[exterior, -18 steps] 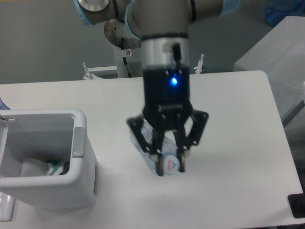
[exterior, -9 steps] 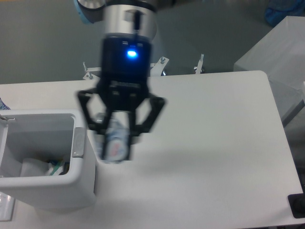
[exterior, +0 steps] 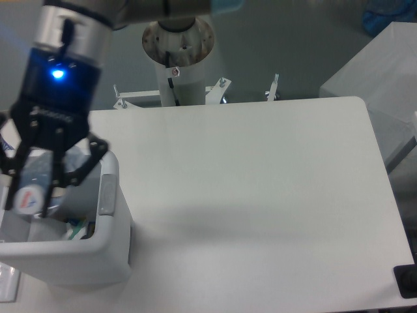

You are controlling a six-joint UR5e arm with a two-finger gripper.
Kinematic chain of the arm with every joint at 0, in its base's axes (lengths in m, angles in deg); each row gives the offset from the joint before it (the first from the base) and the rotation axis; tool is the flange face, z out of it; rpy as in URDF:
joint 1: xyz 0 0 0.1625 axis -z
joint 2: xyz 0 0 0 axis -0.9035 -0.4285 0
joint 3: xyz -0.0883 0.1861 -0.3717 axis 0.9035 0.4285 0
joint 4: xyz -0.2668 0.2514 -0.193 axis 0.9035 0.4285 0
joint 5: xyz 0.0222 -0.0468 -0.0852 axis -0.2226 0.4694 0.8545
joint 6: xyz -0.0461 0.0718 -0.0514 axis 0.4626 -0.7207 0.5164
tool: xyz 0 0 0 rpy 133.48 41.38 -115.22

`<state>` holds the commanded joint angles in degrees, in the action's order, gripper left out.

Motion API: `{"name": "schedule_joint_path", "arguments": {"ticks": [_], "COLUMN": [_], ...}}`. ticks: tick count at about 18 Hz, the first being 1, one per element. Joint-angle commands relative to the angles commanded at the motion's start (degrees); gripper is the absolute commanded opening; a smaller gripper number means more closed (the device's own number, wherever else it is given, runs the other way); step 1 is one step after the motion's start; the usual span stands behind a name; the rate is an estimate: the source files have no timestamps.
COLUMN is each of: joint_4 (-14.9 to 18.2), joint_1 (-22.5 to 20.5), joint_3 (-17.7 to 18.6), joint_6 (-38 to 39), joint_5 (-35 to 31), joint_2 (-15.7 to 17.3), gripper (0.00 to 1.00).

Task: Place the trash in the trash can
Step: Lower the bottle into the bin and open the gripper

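My gripper (exterior: 32,195) hangs over the open top of the white trash can (exterior: 104,251) at the left edge of the table. It is shut on a crushed clear plastic bottle (exterior: 32,182), whose capped end faces the camera. Inside the trash can lies a crumpled clear wrapper with green marks (exterior: 77,229), partly hidden by the gripper and the rim. A grey tab (exterior: 106,193) sits on the bin's right wall.
The white table (exterior: 260,195) stretches to the right of the bin. The arm's base column (exterior: 179,65) stands behind the table's far edge, with metal brackets beside it. A dark object (exterior: 407,282) sits at the lower right corner.
The gripper carried the bottle from the table's middle leftward and now holds it over the trash can. The bin has not moved.
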<state>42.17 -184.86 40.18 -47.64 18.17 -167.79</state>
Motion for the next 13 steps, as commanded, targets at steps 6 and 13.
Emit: {"name": "schedule_joint_path", "arguments": {"ticks": [6,13], "joint_4": [0.0,0.0], "joint_1": [0.18,-0.26], "joint_3": [2.29,2.56], "joint_6": [-0.53,-2.45], "joint_5": [-0.09,-0.26], "joint_2": [0.0,-0.35], "gripper": [0.5,0.8]}}
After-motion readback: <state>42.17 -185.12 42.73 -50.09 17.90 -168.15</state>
